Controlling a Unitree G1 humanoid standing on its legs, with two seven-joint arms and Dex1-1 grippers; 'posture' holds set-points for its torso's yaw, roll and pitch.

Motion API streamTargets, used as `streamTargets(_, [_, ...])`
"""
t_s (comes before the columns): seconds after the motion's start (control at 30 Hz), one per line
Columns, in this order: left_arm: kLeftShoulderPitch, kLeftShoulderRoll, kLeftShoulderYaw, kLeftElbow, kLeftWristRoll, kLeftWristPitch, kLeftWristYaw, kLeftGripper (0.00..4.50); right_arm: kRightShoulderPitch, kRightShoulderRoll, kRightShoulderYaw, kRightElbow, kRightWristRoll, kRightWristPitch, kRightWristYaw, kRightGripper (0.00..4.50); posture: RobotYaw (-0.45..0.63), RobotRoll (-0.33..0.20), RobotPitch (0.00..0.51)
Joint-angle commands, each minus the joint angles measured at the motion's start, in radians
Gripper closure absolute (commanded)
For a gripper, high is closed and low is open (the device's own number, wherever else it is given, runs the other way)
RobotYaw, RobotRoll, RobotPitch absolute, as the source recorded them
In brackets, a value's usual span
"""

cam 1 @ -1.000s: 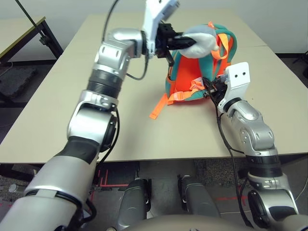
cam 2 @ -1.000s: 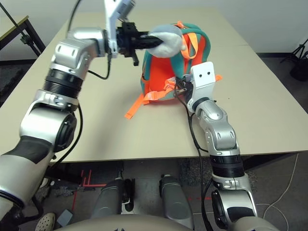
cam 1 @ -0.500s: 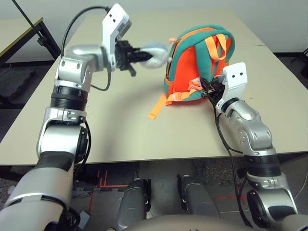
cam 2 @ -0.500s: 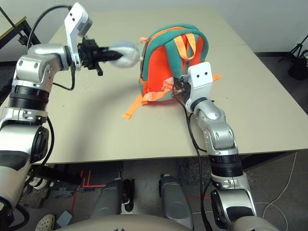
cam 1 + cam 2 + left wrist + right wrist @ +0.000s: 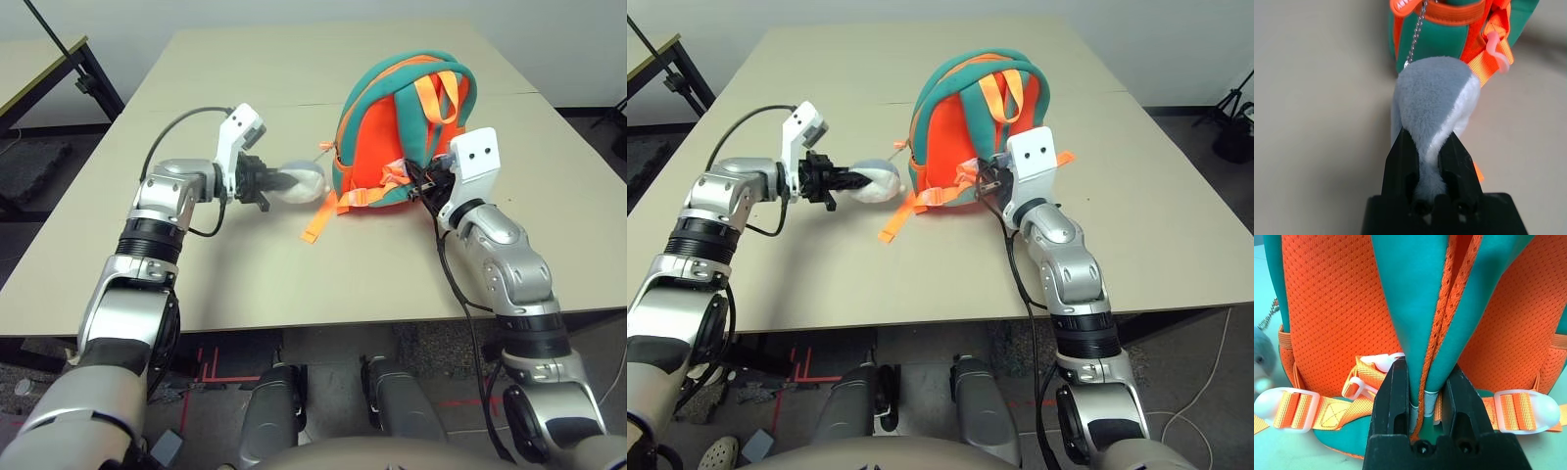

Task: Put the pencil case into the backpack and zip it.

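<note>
Main risk, as I read it: left pincer (image 5: 1432, 161) is clamped on the plush toy (image 5: 1435, 98), which works the bag's zip; toy hangs off the backpack's zip pull by a thin chain (image 5: 1415, 36), so too hard a pull could tip or drag the bag, or strain the chain; second risk: right pincer (image 5: 1425, 396) is nearly closed on the teal strap fold at the bag's base, w/ orange straps and white buckles (image 5: 1283, 404) crowding both sides; if it lets go or slips the bag loses its anchor and may flop over; a strap could also snag a finger; third: no pencil case is visible on the table (image 5: 245, 284), so I can't tell whether it's already inside or elsewhere, and can't tell how the zip stands either; positions: backpack stands upright around mid-table, slightly twd the right edge, straps facing the near edge; left pincer sits low over the table just beside the bag on its left side, toy stretched between them, resting near the surface; right pincer touches the bag's lower near side, gripping it; one loose orange strap end (image 5: 315, 223) trails on the table twd the near edge.
</note>
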Motion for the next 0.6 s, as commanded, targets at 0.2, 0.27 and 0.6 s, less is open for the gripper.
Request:
streamTargets(0.2, [0.034, -0.073, -0.015, 0.126, 0.052, -0.099, 0.021, 4.36, 0.001, -0.004, 0.012, 0.005, -0.012, 0.011, 0.001, 3.84, -0.19, 0.0, 0.083])
streamTargets(0.27, [0.029, -0.08, 0.007, 0.116, 0.037, -0.09, 0.035, 4.36, 0.002, -0.005, 0.011, 0.002, -0.011, 0.013, 0.001, 3.84, -0.19, 0.0, 0.084])
streamTargets(0.6, [0.034, -0.071, 0.099, -0.14, -0.078, 0.12, 0.042, 2.9, -0.001, -0.008, 0.017, -0.034, 0.024, 0.055, 0.041, 3.84, -0.18, 0.0, 0.087])
